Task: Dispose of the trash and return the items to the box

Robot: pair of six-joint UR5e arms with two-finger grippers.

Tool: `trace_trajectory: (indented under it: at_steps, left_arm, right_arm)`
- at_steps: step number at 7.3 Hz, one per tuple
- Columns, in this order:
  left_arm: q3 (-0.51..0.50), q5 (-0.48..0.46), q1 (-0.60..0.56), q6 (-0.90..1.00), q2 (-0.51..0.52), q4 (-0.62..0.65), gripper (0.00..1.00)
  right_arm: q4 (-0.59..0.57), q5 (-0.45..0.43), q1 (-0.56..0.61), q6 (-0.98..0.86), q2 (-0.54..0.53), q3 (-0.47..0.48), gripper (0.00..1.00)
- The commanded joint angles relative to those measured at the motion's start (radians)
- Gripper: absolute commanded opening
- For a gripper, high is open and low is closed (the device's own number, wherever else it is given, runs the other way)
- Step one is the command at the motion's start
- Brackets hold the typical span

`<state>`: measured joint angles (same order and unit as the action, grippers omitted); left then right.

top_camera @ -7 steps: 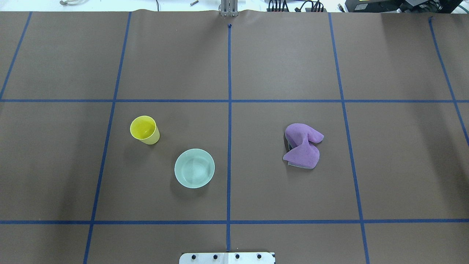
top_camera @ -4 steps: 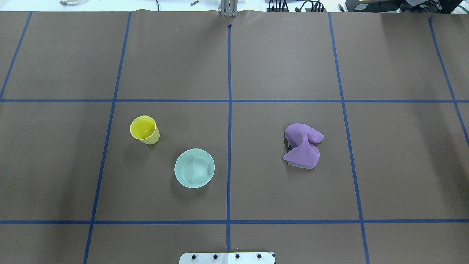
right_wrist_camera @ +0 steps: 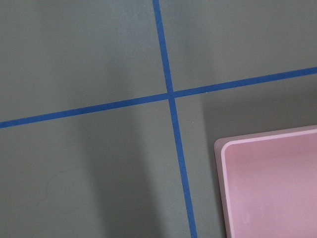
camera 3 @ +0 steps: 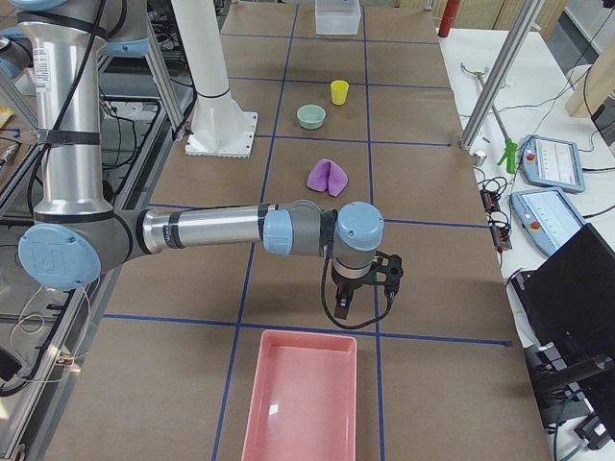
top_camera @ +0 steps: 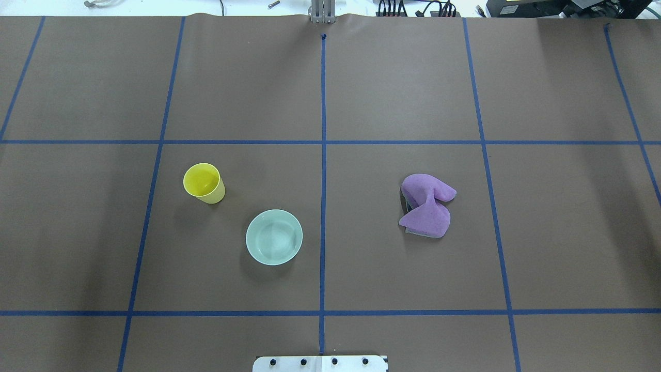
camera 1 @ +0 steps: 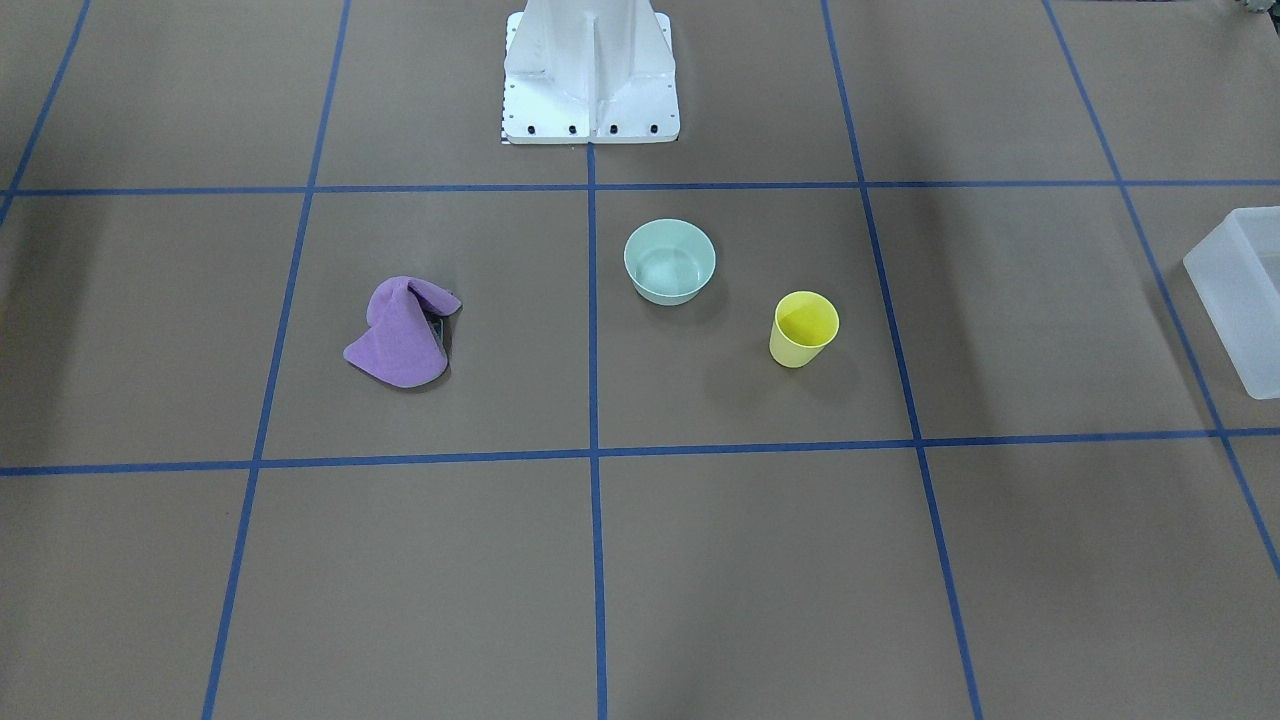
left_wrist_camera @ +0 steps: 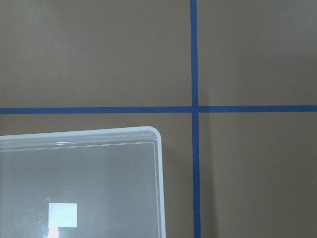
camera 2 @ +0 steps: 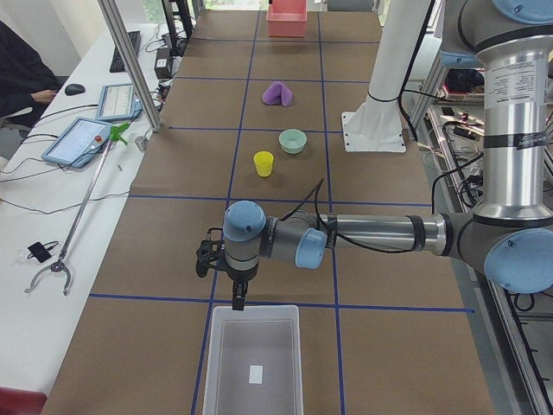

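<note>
The yellow cup [top_camera: 204, 182] stands upright on the brown table, left of centre. The mint-green bowl [top_camera: 273, 236] sits upright just beside it, nearer the robot. The translucent white box [camera 2: 255, 309] stands at the table's left end and also shows in the left wrist view [left_wrist_camera: 99, 133]. My left gripper [camera 2: 239, 303] hangs just beyond the box's rim, far from the cup and bowl. My right gripper [camera 3: 343, 312] hangs near a pink bin [camera 3: 306, 333] at the table's right end. I cannot tell whether either gripper is open or shut.
A crumpled purple cloth [top_camera: 427, 205] lies right of centre with something dark tucked under it. The white robot pedestal [camera 1: 590, 70] stands at the table's near edge. Blue tape lines cross the brown table. Tablets and a grabber tool lie on the operators' side bench [camera 2: 82, 138].
</note>
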<state>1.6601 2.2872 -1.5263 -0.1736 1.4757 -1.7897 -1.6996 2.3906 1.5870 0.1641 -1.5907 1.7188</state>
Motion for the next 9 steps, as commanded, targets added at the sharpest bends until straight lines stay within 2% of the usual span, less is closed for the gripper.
trace_trajectory:
  at_steps: [1,7,9]
  left_arm:
    - [0.000,0.000,0.002,0.000,0.000,0.001,0.98]
    - [0.000,0.000,0.002,-0.001,0.000,0.001,0.98]
    - [0.021,0.000,0.003,-0.016,0.037,0.001,0.98]
  right_arm:
    - [0.000,0.001,-0.001,0.000,0.000,0.001,1.00]
    - [0.000,0.002,0.001,-0.002,0.000,-0.001,1.00]
    - [0.000,0.018,-0.001,-0.003,-0.003,0.034,1.00]
